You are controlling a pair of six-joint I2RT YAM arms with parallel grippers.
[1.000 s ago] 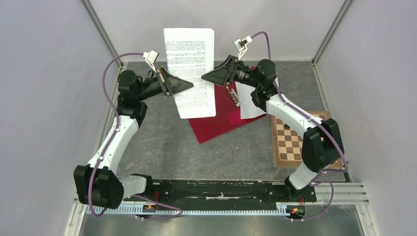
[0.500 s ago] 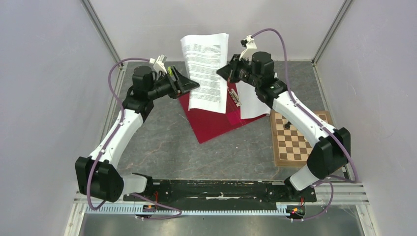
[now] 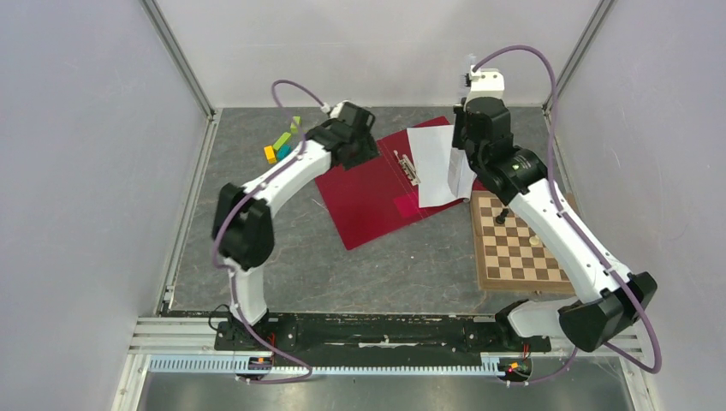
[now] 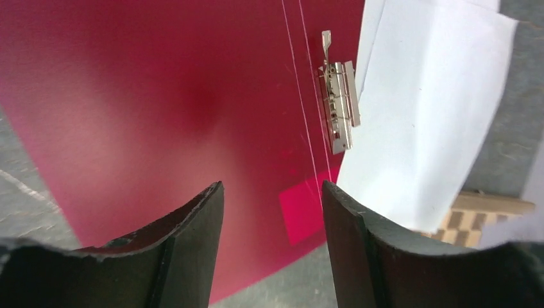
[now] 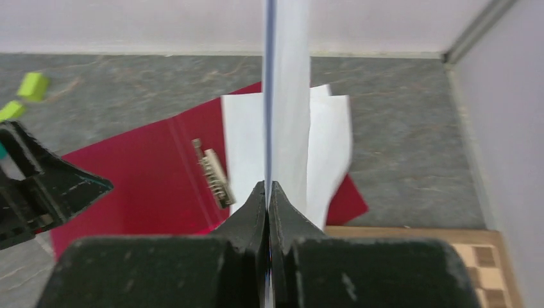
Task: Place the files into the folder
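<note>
The thin white printed sheets (image 5: 287, 96) stand edge-on over the right half of the open crimson plastic folder (image 3: 368, 201). Your right pincer (image 5: 268, 192) is pressed tight on one edge of them. Your left pincer (image 4: 272, 212) hovers spread and empty over the folder's left leaf. Held by one edge, the sheets may flop or fan apart. They could snag the silver metal clip (image 4: 339, 106), ruck the loose white sheet (image 3: 428, 158) lying there, or slide onto the brown chessboard (image 3: 514, 248) beside the folder on the grey desk (image 3: 394, 265).
</note>
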